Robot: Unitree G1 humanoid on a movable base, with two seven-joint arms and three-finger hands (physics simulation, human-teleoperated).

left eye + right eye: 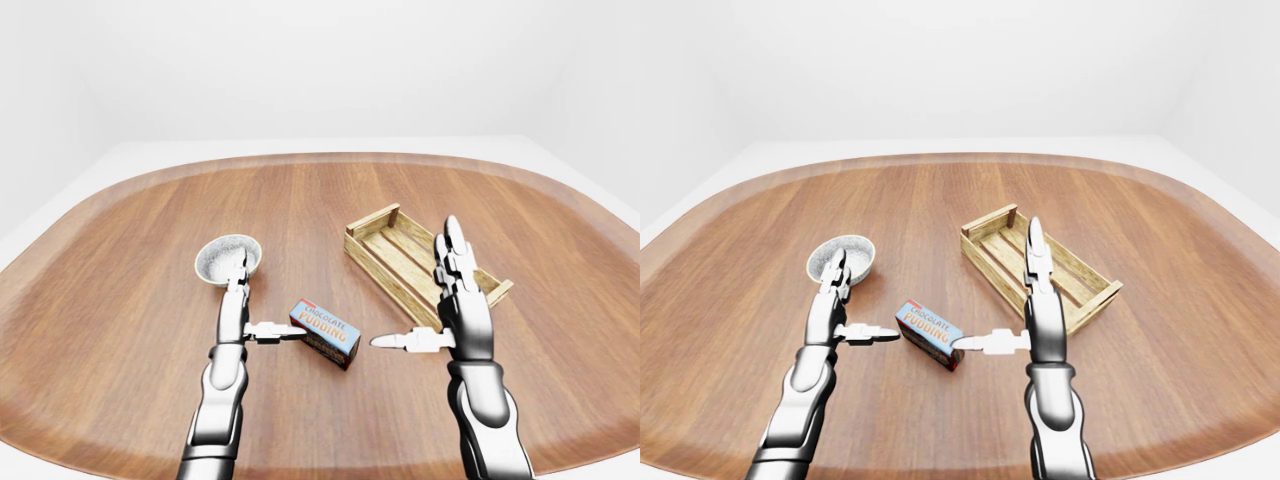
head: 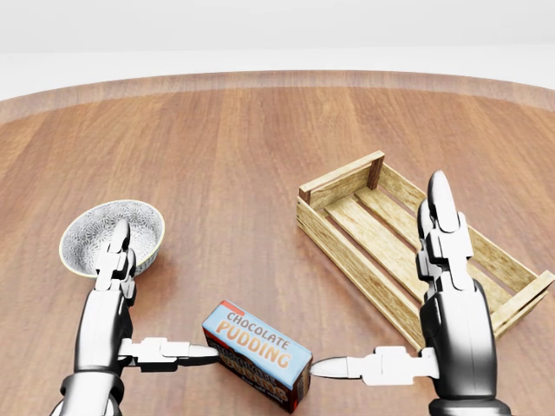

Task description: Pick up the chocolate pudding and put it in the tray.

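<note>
The pudding box (image 2: 257, 354) reads "CHOCOLATE PUDDING" on its blue top.

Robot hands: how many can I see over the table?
2. The left robot hand is between the bowl and pudding box; the right robot hand is between the box and wooden tray.

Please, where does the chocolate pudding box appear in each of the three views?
Left-eye view: chocolate pudding box just below centre.
Head view: bottom centre, between two thumb tips.
Right-eye view: below centre, slightly left.
Shared landmark: the wooden tray lies up and to the right of the box in every view.
</note>
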